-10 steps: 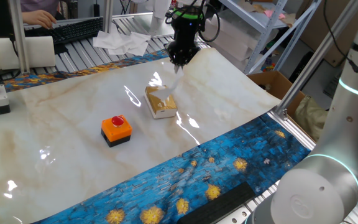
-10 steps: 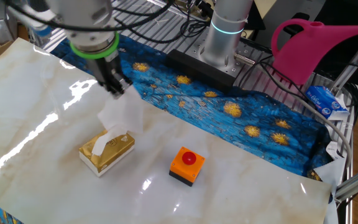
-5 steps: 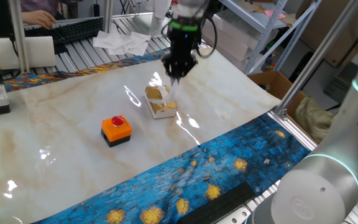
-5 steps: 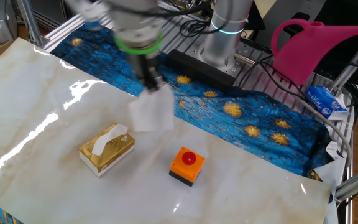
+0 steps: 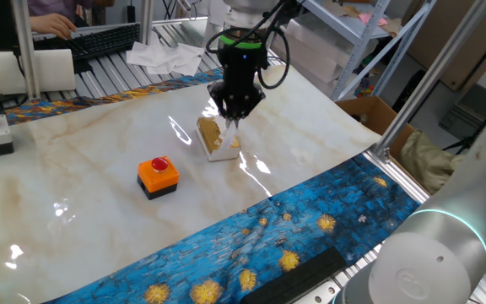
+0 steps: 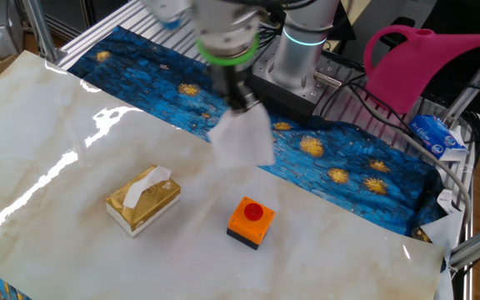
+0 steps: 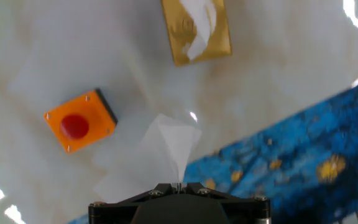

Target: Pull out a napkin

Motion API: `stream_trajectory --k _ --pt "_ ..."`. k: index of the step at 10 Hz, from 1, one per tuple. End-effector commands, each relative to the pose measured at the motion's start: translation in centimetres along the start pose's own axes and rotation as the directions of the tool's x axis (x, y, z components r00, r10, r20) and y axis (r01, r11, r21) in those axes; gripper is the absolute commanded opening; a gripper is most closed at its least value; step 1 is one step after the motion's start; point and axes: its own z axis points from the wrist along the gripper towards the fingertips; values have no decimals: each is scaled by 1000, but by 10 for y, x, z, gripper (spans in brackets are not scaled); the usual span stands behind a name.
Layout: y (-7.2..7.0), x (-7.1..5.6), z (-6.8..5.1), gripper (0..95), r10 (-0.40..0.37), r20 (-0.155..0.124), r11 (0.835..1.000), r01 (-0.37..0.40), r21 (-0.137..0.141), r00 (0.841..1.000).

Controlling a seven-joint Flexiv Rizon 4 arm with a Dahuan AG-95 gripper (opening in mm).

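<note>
My gripper (image 6: 244, 102) is shut on the napkin (image 6: 242, 142), a thin white crinkled sheet that hangs free below the fingers, well above the table. In the hand view the napkin (image 7: 168, 146) hangs from the closed fingertips of the gripper (image 7: 179, 185). The small tan tissue box (image 6: 143, 200) sits on the marble sheet, with another white tissue sticking out of its slot; it lies down and to the left of the gripper. In one fixed view the gripper (image 5: 233, 118) hangs in front of the box (image 5: 211, 138) and hides part of it.
An orange box with a red button (image 6: 251, 222) sits on the marble sheet near the tissue box. A blue patterned cloth (image 6: 340, 167) borders the marble. The arm's base (image 6: 302, 58) and a pink watering can (image 6: 423, 58) stand behind.
The gripper has carried the napkin up and away from the tissue box, towards the blue cloth and the arm's base. The napkin is fully out of the box and hangs free.
</note>
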Motion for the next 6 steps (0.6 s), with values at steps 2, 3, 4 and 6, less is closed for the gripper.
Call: stream_trajectory --k 2,3,4,6 --pt "0 17 -5 950 49 6 999 -49 21 999" --pt "0 22 -7 950 55 14 998 -55 31 998" --pt "-1 31 -10 950 82 21 996 -82 22 996" --pt "-3 37 -12 950 171 59 984 -168 -53 984"
